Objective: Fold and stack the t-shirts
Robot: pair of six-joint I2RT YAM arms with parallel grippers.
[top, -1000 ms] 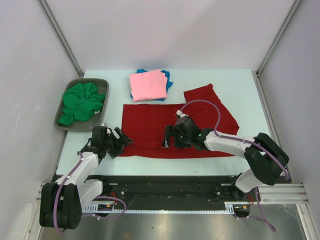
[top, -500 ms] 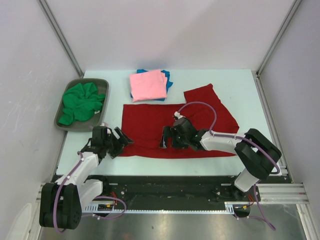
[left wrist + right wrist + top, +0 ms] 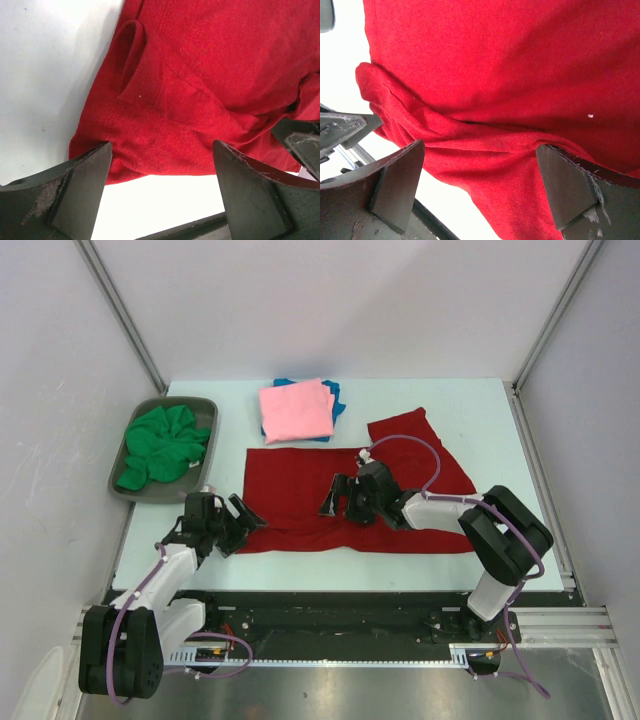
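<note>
Two sets of jaws are on record, and you will find both spread wide with nothing clenched in either.

Left jaws: at the end of the left arm (image 3: 165, 575), they stand open at the near left corner of the dark red t-shirt (image 3: 300, 490). In the left wrist view, the hem corner of that shirt (image 3: 165, 125) lies in the gap between the two fingers (image 3: 80, 185), with a small fold of cloth just beyond. Whether a finger touches the cloth, you cannot tell.

Right jaws: on the right arm (image 3: 450, 510), they are released and low over the middle of the same shirt. The right wrist view shows a bunched ridge of red cloth (image 3: 470, 135) running between the fingers (image 3: 570, 190), which have not closed on it.

The dark red t-shirt lies spread on the table (image 3: 470, 410), across its centre, with one sleeve reaching toward the far right.

Containers: one grey tray (image 3: 190, 401) sits at the left edge of the table and holds the green t-shirt (image 3: 165, 445), crumpled in a heap.

Stack: the pink t-shirt (image 3: 296, 410) lies folded on top of the blue t-shirt (image 3: 335, 395) at the far middle of the table, just beyond the red one.
</note>
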